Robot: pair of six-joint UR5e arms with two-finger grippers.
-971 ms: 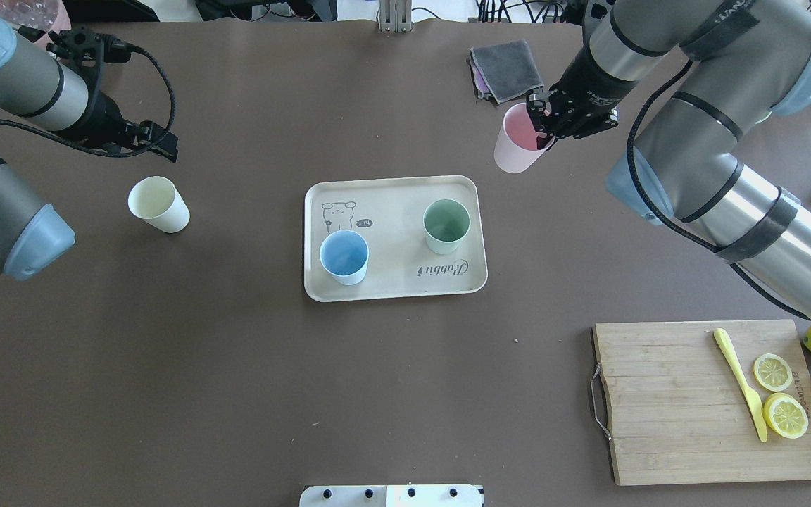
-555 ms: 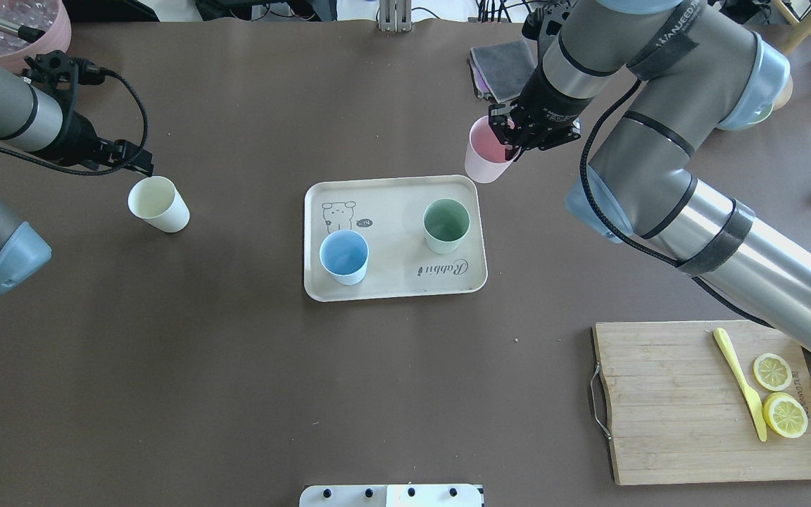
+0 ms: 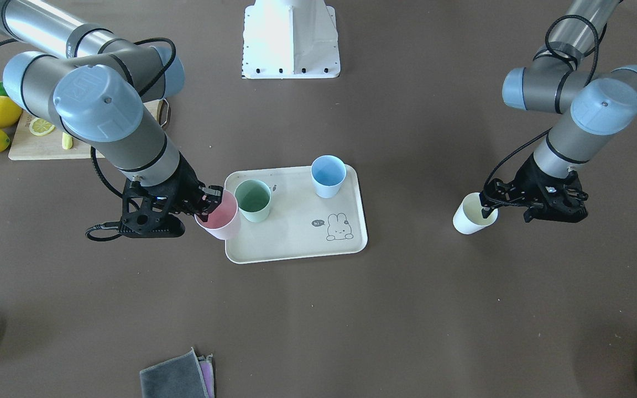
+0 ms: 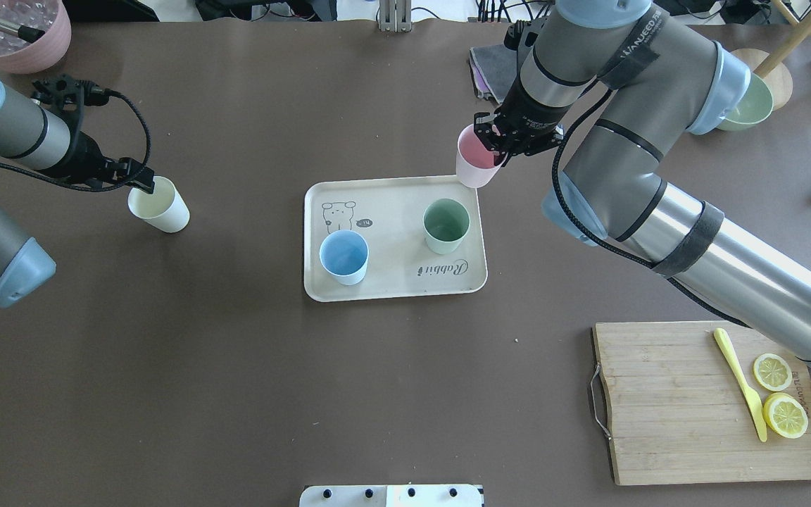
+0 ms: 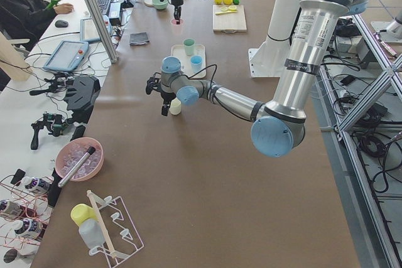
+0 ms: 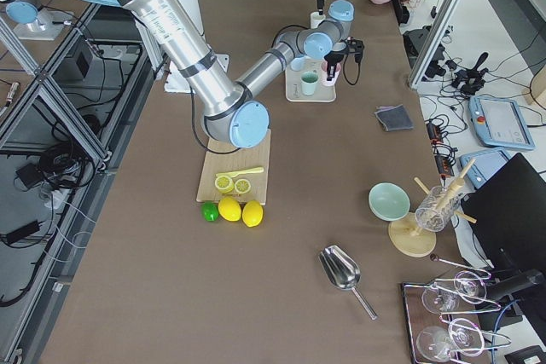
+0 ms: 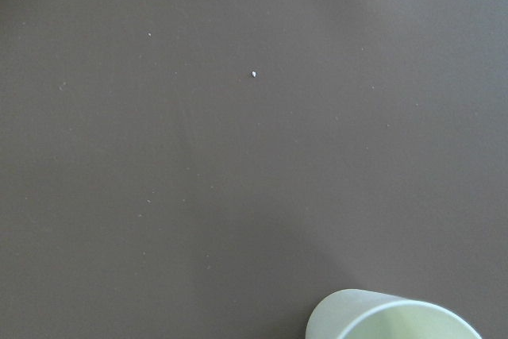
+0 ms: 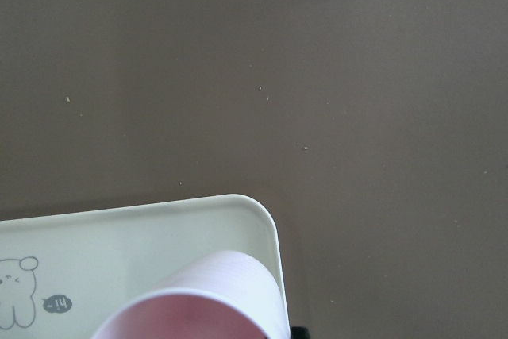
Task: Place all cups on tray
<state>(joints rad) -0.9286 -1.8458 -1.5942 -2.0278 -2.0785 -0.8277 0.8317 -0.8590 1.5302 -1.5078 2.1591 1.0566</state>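
Note:
The beige tray point(image 4: 391, 285) point(image 3: 296, 246) lies mid-table with the light blue cup point(image 4: 343, 257) point(image 3: 328, 175) and the mint green cup point(image 4: 445, 225) point(image 3: 252, 200) standing on it. My right gripper point(image 4: 495, 144) point(image 3: 208, 202) is shut on the rim of the pink cup point(image 4: 474, 163) point(image 3: 220, 219), which hangs tilted over the tray's far right corner; the right wrist view shows the pink cup point(image 8: 198, 299) above the tray corner point(image 8: 238, 212). The cream-white cup point(image 4: 159, 204) point(image 3: 472, 215) point(image 7: 393, 319) stands on the table at the left. My left gripper point(image 4: 143, 184) point(image 3: 486, 207) is open at its rim, one finger inside.
A wooden cutting board point(image 4: 680, 408) with lemon slices and a yellow knife lies at the near right, whole lemons beside it. A grey cloth point(image 4: 500, 67) is behind the pink cup. A mauve pot point(image 4: 22, 39) and a green bowl point(image 4: 750, 105) stand at the far corners.
My right gripper has carried the pink cup leftward to the tray's far right corner. My left gripper has moved back toward me and down to the cream-white cup's rim.

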